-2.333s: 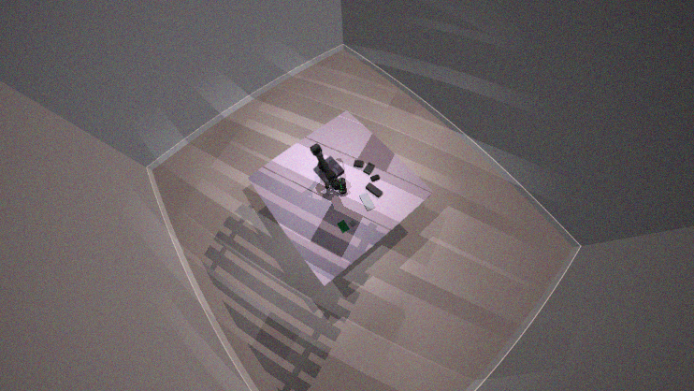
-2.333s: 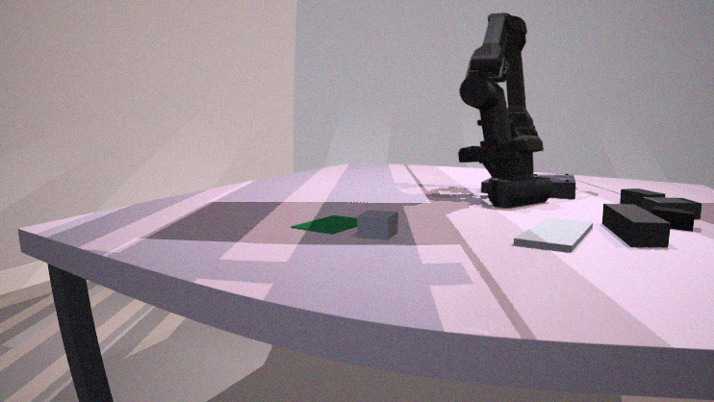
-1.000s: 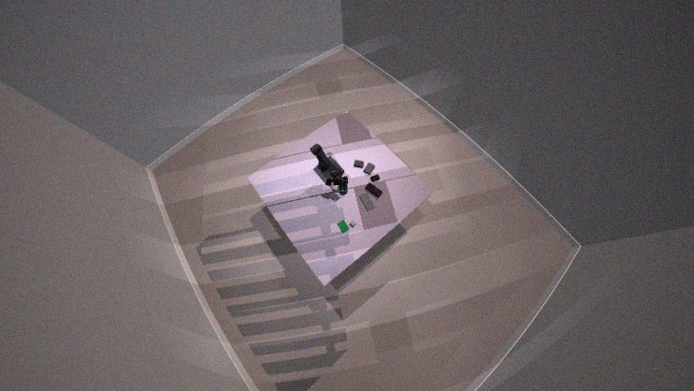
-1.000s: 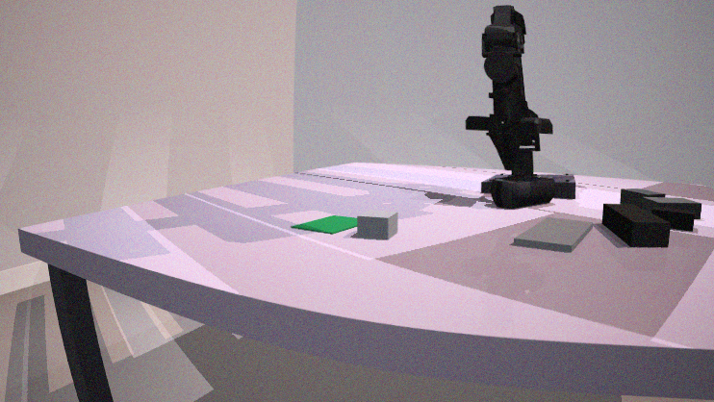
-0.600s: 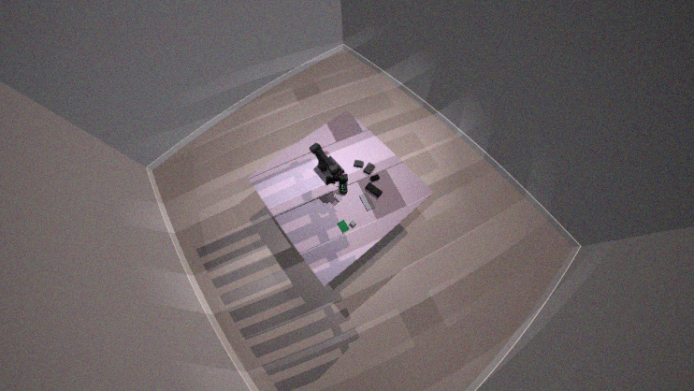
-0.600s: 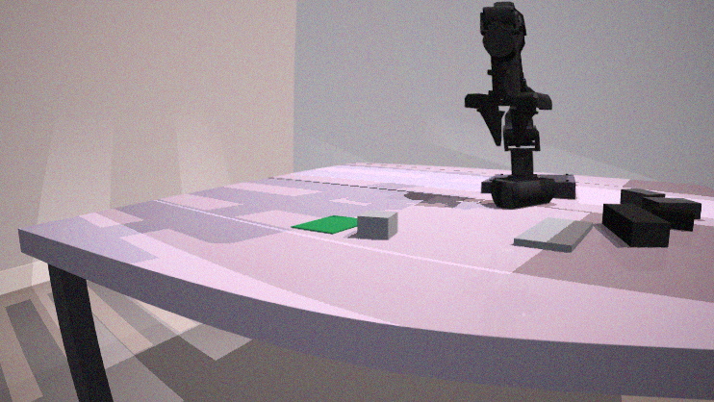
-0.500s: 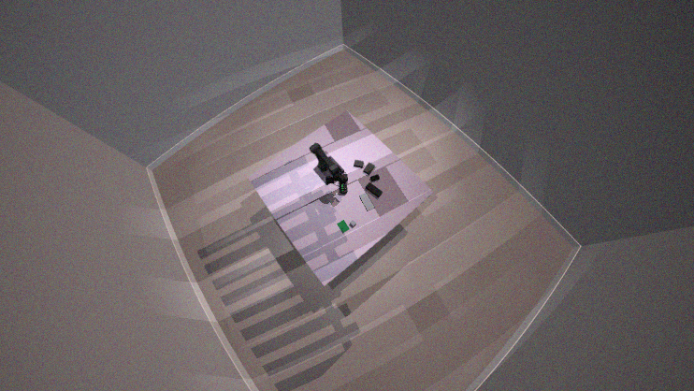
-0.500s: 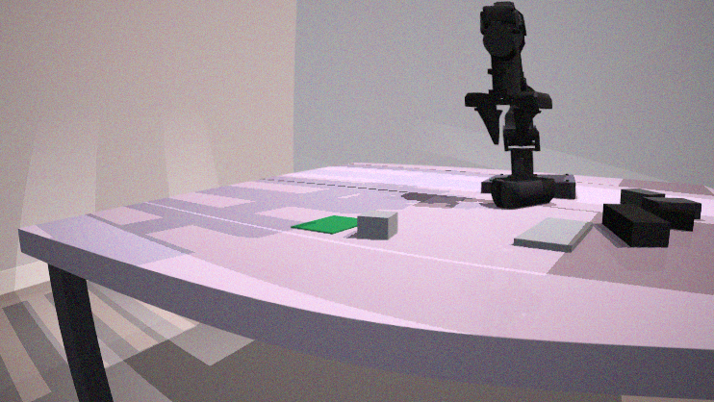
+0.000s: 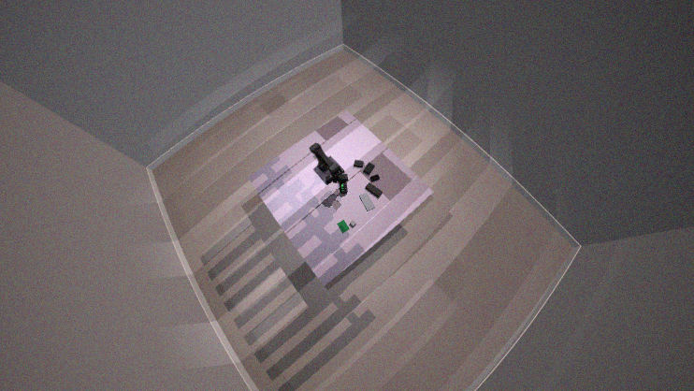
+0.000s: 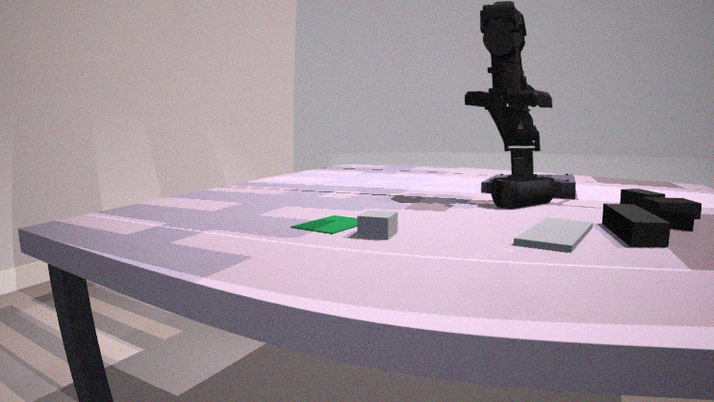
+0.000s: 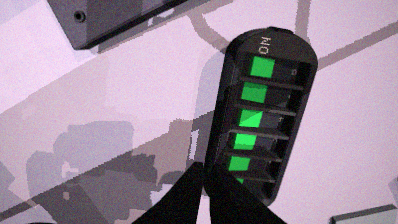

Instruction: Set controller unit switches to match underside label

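The dark grey controller unit [image 11: 265, 115] [image 10: 529, 190] [image 9: 343, 192] sits flat on its base on the bench [image 10: 349, 279]. In the wrist view its switches run in a column under an "ON" mark, and the green ends of several show on the left side. The third switch looks tilted. My gripper [image 11: 206, 171] [image 10: 522, 172] is shut with nothing between the fingers. It points straight down, and its tips are at the unit's near end, beside the lowest switch. The lowest switch is partly hidden by the fingers.
A flat green card [image 10: 327, 223] [image 9: 342, 225] and a small grey cube [image 10: 377, 224] [image 9: 352, 224] lie toward the bench front. A light grey plate [image 10: 551, 234] [image 9: 367, 201] and dark blocks [image 10: 634, 224] [image 10: 669, 204] lie right of the unit. My own dark base stands close behind it.
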Robot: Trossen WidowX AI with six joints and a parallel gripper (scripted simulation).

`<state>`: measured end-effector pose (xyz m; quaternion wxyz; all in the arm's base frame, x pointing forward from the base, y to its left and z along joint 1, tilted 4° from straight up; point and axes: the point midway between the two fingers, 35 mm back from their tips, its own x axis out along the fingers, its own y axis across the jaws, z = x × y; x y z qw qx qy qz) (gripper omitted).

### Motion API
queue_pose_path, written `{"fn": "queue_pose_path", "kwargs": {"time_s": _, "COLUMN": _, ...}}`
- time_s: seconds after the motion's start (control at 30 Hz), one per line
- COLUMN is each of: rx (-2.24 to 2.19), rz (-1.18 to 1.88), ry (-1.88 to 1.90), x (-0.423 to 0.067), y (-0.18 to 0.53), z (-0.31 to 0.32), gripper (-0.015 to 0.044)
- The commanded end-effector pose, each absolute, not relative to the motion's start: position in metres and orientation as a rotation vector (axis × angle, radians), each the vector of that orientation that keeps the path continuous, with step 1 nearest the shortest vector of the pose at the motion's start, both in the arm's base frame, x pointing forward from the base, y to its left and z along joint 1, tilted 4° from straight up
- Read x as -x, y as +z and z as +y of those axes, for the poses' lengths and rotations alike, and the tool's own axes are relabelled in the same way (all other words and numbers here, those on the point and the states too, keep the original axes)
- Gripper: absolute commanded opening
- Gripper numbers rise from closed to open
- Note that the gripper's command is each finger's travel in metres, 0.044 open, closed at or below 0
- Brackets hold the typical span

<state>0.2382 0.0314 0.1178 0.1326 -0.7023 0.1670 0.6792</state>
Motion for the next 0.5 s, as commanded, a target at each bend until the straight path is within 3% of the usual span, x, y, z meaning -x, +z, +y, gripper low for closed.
{"fn": "queue_pose_path", "kwargs": {"time_s": 0.0, "rx": 2.034, "rz": 0.486, "ry": 1.969, "x": -0.2378, "y": 0.1183, "z": 0.0318, "gripper": 0.0}}
{"fn": "queue_pose_path", "kwargs": {"time_s": 0.23, "rx": 2.034, "rz": 0.486, "ry": 1.969, "x": -0.2378, "y": 0.1183, "z": 0.0318, "gripper": 0.0}}
{"fn": "queue_pose_path", "kwargs": {"time_s": 0.47, "rx": 2.038, "rz": 0.485, "ry": 1.97, "x": -0.2382, "y": 0.1178, "z": 0.0314, "gripper": 0.0184}}
